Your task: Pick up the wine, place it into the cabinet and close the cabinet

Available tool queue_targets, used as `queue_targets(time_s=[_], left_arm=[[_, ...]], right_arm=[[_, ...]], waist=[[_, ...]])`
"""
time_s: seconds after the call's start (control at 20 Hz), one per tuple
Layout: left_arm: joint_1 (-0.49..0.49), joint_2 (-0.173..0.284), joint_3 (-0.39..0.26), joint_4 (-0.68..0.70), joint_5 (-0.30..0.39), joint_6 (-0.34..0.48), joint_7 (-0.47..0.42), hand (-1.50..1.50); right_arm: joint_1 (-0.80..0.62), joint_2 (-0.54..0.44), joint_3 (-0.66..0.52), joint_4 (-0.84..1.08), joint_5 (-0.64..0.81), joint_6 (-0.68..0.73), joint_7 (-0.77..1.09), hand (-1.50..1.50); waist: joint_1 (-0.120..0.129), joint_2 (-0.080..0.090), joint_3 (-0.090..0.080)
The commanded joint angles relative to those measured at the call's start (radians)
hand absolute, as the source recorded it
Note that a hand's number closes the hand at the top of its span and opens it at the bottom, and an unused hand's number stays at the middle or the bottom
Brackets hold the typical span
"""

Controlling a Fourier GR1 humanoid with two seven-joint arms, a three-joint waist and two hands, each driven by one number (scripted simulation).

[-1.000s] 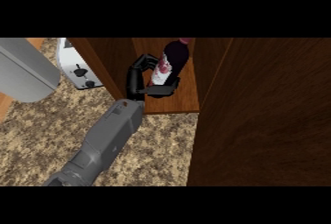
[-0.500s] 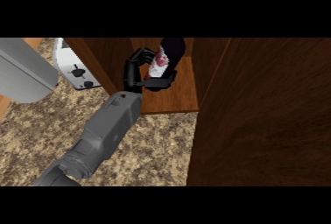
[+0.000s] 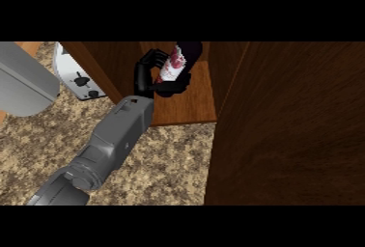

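Left hand (image 3: 153, 75) fingers curled round wine (image 3: 175, 62), bottle tilted, long axis running up-right from palm, over cabinet (image 3: 185, 103) shelf; release likely next; door (image 3: 285, 125) at right open; right hand unseen

One wine bottle (image 3: 175, 63) is showing, one black hand (image 3: 152, 77) is curling round it, and one grey forearm (image 3: 107, 144) is coming in. One wooden cabinet (image 3: 182, 103) is standing open with one door (image 3: 292, 125). One toaster (image 3: 77, 77) and one grey appliance (image 3: 22, 79) are sitting on one speckled counter (image 3: 164, 164).
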State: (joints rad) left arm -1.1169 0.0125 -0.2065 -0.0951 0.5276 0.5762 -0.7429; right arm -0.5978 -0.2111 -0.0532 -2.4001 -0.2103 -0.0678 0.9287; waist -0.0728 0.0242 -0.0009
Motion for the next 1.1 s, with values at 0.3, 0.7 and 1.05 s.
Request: queue_targets(time_s=[0.3,0.7,1.05], left_arm=[[-0.05,0.018,0.004,0.077,-0.018,0.062,0.071,1.5],[0.018,-0.004,0.118,0.007,0.089,-0.098,0.029,1.5],[0.132,-0.012,0.149,0.005,0.131,-0.233,-0.004,1.5]], right_arm=[[-0.006,0.025,0.05,-0.019,-0.01,-0.001,-0.005,-1.5],[-0.02,0.013,-0.001,-0.018,-0.044,-0.002,0.008,-1.5],[0.004,0.029,0.021,-0.042,-0.048,0.002,0.008,-1.5]], waist=[[-0.018,0.011,-0.001],[-0.032,0.017,-0.002],[-0.053,0.014,-0.002]])
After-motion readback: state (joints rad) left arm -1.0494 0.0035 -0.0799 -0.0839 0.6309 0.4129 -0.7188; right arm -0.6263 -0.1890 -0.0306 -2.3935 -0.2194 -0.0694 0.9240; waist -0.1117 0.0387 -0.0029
